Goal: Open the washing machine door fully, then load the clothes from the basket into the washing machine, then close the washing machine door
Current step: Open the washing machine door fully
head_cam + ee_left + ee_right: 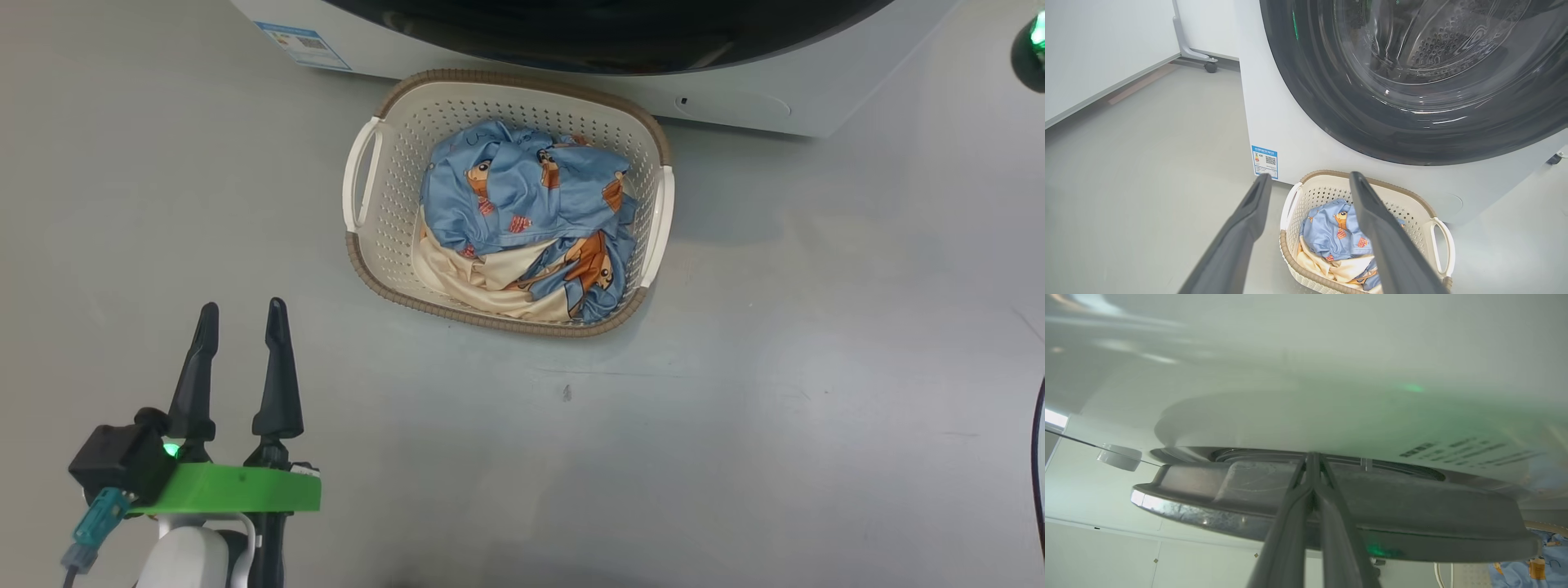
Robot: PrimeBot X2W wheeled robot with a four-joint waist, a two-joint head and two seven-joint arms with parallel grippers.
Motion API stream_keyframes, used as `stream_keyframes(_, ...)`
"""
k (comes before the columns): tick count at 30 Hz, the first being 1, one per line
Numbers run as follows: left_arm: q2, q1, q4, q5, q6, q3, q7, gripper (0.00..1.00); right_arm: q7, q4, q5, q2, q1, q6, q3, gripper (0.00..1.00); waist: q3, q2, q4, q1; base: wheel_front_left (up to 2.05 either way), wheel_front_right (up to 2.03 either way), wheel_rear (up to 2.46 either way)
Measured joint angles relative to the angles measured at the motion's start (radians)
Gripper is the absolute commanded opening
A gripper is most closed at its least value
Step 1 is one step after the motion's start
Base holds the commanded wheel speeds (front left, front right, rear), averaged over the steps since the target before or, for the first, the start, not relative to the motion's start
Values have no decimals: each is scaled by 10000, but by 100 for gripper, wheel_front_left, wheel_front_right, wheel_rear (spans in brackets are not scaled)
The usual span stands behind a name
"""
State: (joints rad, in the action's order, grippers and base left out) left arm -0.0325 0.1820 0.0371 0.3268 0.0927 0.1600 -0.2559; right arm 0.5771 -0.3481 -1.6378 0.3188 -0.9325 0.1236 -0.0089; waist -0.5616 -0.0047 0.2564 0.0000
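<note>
The washing machine door, a glossy black disc with a clear glass bowl, fronts the white washing machine; in the right wrist view it is seen edge-on, with what looks like a narrow gap behind its rim. The right gripper has its two dark fingers pressed flat together, holding nothing, tips tucked at that seam between rim and white front; whether they touch the rim cannot be told. Opening the door looks to be the step in hand: best to keep the tips hooked behind the rim and draw it slowly round the arc of its swing, since the glossy edge may let them slip. On the floor just before the machine, the basket holds the clothes. The left gripper hovers wide open and empty, well apart from the basket
</note>
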Motion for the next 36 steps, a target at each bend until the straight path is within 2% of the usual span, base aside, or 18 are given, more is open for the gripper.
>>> stream_keyframes(4, 0, 1, 6, 59, 0, 19, 0, 100, 31, -134, 13, -128, -226, -2, 102, 0, -24, 0, 51, 0, 0, 0, 0)
stream_keyframes(36, 6, -23, 44, 215, -146, 213, 0, 100, 353, -539, 280, 23, -598, -2, 247, 0, 48, 0, 445, -1, 0, 0, 0)
